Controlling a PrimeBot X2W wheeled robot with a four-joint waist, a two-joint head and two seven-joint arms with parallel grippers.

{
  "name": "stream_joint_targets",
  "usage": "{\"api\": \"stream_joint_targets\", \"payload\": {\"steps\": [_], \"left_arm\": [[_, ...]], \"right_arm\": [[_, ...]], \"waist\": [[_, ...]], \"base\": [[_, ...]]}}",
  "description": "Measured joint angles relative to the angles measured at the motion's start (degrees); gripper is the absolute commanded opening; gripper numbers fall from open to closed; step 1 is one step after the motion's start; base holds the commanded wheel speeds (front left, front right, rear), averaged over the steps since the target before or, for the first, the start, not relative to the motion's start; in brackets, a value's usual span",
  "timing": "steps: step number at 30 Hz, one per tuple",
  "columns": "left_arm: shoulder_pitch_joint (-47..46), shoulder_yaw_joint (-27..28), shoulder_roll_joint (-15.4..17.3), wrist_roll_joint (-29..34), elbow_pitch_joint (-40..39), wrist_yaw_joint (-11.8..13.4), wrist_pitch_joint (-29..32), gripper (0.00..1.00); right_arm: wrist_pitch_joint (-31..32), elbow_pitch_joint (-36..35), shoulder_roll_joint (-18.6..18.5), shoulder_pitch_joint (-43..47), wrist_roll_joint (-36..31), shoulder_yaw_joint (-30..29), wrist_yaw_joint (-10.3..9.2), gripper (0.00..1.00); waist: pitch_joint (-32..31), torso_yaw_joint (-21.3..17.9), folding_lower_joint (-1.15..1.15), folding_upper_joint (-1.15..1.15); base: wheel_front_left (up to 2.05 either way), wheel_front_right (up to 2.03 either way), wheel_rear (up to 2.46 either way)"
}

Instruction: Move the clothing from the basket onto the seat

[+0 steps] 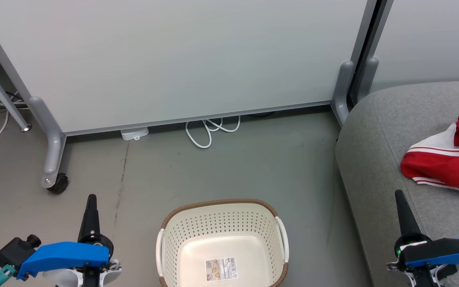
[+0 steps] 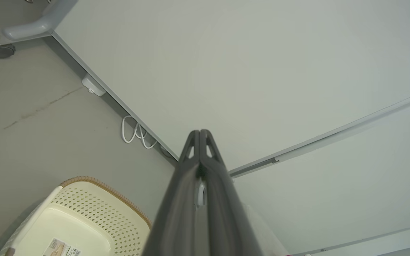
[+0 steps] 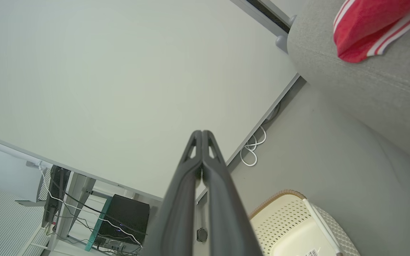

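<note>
The cream basket (image 1: 177,235) with a brown rim stands on the floor at the bottom centre, nothing in it but a barcode sticker; its corner shows in the left wrist view (image 2: 94,213) and the right wrist view (image 3: 283,217). Red clothing with white panels and stripes (image 1: 448,159) lies crumpled on the grey seat (image 1: 377,131) at the right, also seen as clothing (image 3: 365,28) on the seat (image 3: 368,85). My left gripper (image 1: 91,198) is shut, left of the basket, with nothing in it (image 2: 200,132). My right gripper (image 1: 399,193) is shut and holds nothing, over the seat's front edge (image 3: 202,133).
A pale wheeled partition (image 1: 173,59) stands behind the basket, with a castor foot (image 1: 56,181) at the left and another foot (image 1: 343,91) beside the seat. White cable loops (image 1: 209,129) and a small white box (image 1: 134,133) lie under its lower edge. Grey floor surrounds the basket.
</note>
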Motion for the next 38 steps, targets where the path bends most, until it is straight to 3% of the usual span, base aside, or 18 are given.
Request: {"api": "stream_joint_targets", "payload": {"steps": [38], "left_arm": [[-0.8,2.15,0.01,-19.86,-0.98,-0.47,5.11,0.0]], "right_arm": [[5.21,0.0,-0.03,-0.98,20.61,-0.64,0.0,0.0]], "waist": [[-0.37,-0.29,0.0,0.0]], "base": [[0.0,0.0,0.0]]}}
